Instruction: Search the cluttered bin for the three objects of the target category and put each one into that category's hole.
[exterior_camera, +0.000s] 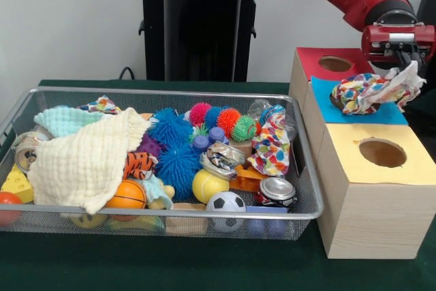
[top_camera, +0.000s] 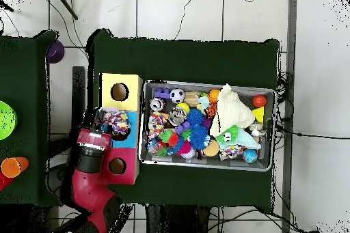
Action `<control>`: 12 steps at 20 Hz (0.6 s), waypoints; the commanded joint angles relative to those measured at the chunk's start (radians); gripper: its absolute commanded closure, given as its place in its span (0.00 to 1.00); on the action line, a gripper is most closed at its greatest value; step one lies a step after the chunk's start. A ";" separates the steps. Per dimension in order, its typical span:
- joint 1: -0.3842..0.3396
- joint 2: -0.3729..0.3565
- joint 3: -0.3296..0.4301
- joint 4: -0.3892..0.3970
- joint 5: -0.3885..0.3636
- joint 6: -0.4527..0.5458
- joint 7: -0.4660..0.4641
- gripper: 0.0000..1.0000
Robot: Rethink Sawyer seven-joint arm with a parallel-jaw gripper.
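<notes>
1. The patterned cloth lies bunched over the blue box, covering its hole.
2. My jaws pinch one corner of it from the side.
3. Red box behind, yellow box in front.
4. The wire bin sits beside them on the green desk.

purple bowl on side table | green plate | orange cups
</notes>
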 commanded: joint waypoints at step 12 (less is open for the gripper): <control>-0.114 -0.054 -0.070 -0.066 -0.570 0.028 0.024 1.00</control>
